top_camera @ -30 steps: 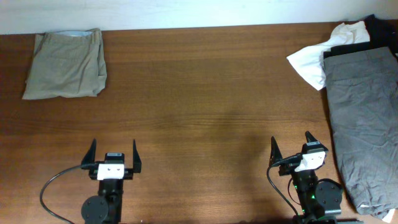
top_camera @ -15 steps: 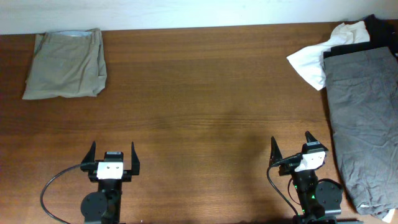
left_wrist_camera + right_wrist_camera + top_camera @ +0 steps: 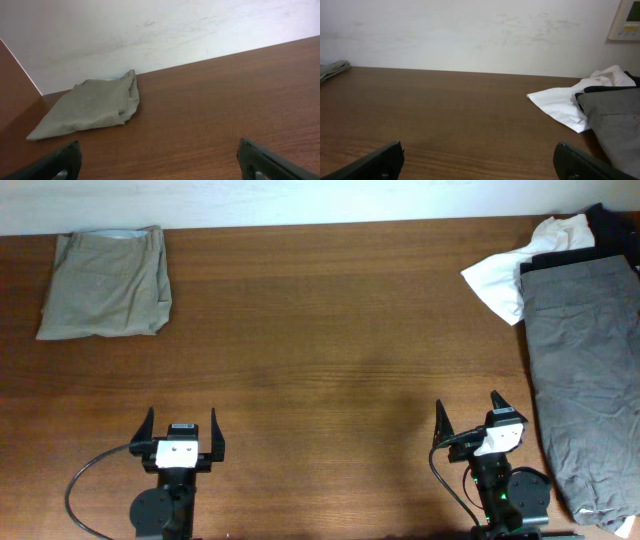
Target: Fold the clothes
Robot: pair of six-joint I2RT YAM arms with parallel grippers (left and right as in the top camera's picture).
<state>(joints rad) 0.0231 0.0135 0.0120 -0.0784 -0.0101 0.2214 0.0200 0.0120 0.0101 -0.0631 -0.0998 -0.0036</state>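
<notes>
Both arms sit at the near edge, holding nothing.
The left gripper (image 3: 182,416) and right gripper (image 3: 467,404) stand wide open and empty, just as half a second ago; nothing has shifted. Folded khaki shorts (image 3: 103,283) lie at the table's (image 3: 330,330) far left corner. A grey garment (image 3: 580,380) lies along the right edge, with white cloth (image 3: 495,282) and black cloth (image 3: 606,228) at its far end.

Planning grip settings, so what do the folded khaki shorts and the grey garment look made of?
Khaki shorts: probably matte woven cotton, with soft creases and no sheen. Grey garment: likely thin matte woven fabric, finely wrinkled; fibre unclear.
</notes>
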